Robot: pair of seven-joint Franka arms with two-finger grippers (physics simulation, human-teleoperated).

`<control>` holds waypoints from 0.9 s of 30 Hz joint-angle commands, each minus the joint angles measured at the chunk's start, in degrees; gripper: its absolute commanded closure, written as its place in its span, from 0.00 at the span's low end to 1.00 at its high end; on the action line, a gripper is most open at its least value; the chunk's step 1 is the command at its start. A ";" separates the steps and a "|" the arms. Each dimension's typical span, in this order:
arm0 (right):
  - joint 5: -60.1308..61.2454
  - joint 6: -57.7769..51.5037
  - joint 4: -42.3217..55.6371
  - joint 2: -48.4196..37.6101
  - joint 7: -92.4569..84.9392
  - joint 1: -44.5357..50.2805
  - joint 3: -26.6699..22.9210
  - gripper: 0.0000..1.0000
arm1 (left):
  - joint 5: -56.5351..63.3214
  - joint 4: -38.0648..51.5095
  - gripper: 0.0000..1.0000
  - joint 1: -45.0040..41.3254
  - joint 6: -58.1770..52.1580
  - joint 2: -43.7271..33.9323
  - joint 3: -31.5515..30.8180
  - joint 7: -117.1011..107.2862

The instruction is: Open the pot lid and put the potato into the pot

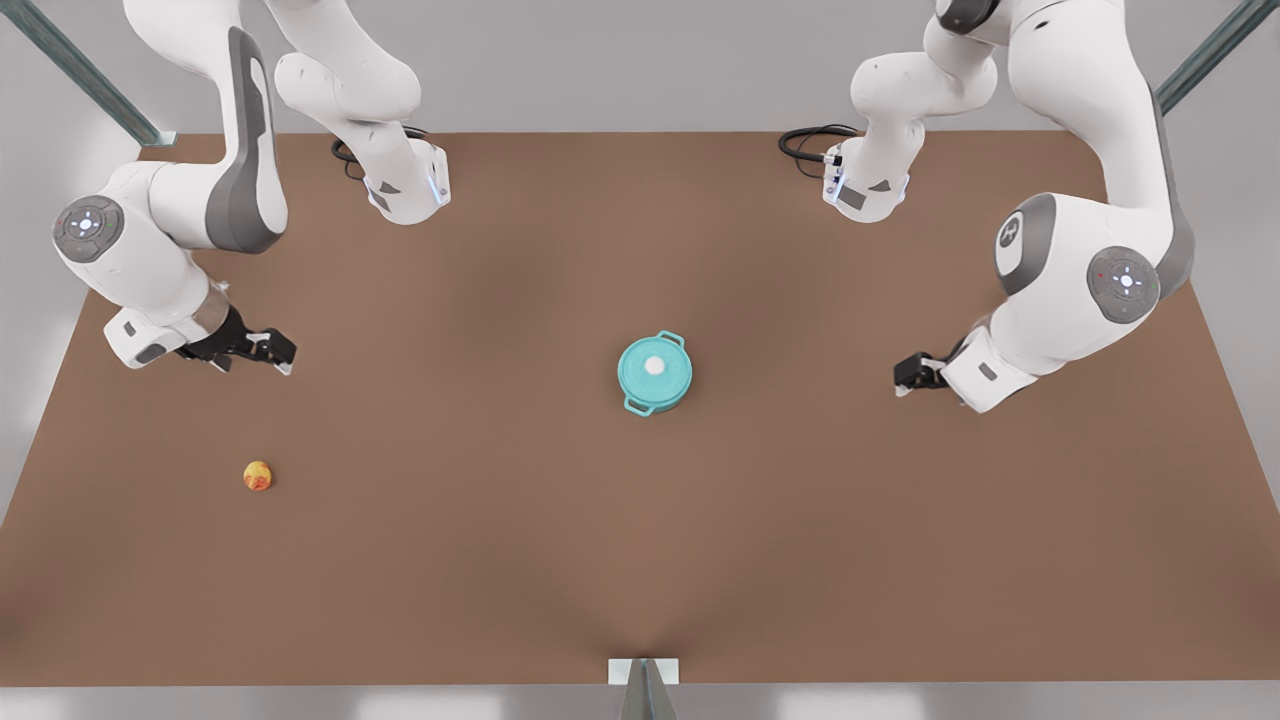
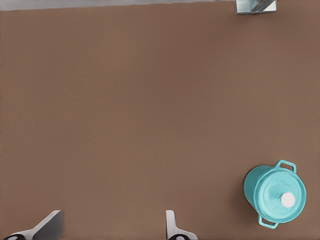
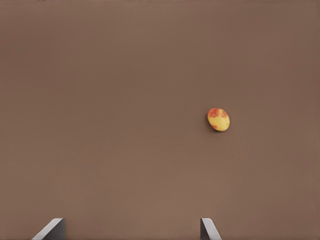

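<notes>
Hovering above the brown table [image 1: 640, 560] at the front view's left, the right gripper [image 1: 272, 350] is empty, jaws spread wide. The potato [image 1: 257, 476] lies on the table near it, toward the near edge, untouched. Pot [image 1: 655, 378] sits mid-table with the pot lid [image 1: 653, 366] closed on it. At the front view's right, the left gripper [image 1: 912, 375] hangs well apart from the pot, fingers [image 2: 50, 226] wide, holding nothing.

Pot [image 1: 655, 375] interior hidden under pot lid [image 1: 654, 367].
</notes>
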 commanded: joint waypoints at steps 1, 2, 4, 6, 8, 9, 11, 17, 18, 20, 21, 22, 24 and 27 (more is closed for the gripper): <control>0.02 0.64 0.03 0.10 0.50 1.20 -0.02 0.00 | 0.26 0.06 0.00 -0.22 0.37 -0.07 -0.20 -2.20; 0.02 0.64 0.20 0.89 0.50 1.20 -0.02 0.00 | 0.43 0.50 0.00 -1.63 0.54 0.19 -0.90 -2.55; -1.38 1.43 5.12 9.94 0.24 -0.47 -0.11 0.00 | 0.69 -0.29 0.00 -11.37 2.04 1.95 -1.08 -12.02; -1.91 2.58 5.92 12.06 0.59 -0.47 -0.20 0.00 | 5.35 4.80 0.00 -22.10 8.72 8.71 -1.16 -29.25; -2.00 4.68 5.92 14.95 0.51 -0.21 -0.20 0.00 | 9.40 7.71 0.00 -29.40 8.80 14.08 -1.16 -44.64; -2.00 6.88 5.74 15.92 -0.11 -0.56 -0.28 0.00 | 9.57 7.36 0.00 -30.54 9.59 14.87 -1.16 -48.61; -2.61 10.66 6.09 19.26 -1.87 -2.76 -0.28 0.00 | 10.36 7.27 0.00 -32.83 10.03 16.54 -1.08 -51.94; -4.81 14.18 8.55 26.64 -2.22 -6.01 -0.11 0.00 | 13.88 1.91 0.00 -36.70 16.36 19.18 -0.99 -62.49; -4.81 16.02 8.73 27.61 -2.57 -6.10 -0.02 0.00 | 16.43 -0.46 0.00 -36.70 17.15 18.65 -0.99 -62.41; -4.98 18.40 8.99 29.54 -6.61 -7.24 -0.02 0.00 | 16.78 -2.49 0.00 -36.79 18.82 18.39 -1.08 -62.49; -5.07 19.10 8.99 30.42 -8.63 -7.68 -0.02 0.00 | 17.04 -3.45 0.00 -36.87 19.61 18.39 -1.08 -62.49; -7.35 19.98 8.99 31.04 -9.07 -8.21 -0.02 0.00 | 17.22 -4.33 0.00 -37.57 20.58 18.47 -1.08 -62.67; -7.45 20.07 10.57 32.97 -10.57 -9.17 0.07 0.00 | 17.22 -7.14 0.00 -37.75 25.06 18.83 -1.08 -63.64; -7.45 21.21 11.89 35.69 -12.06 -10.31 0.07 0.00 | 16.96 -7.50 0.00 -37.67 30.16 20.49 -1.08 -65.04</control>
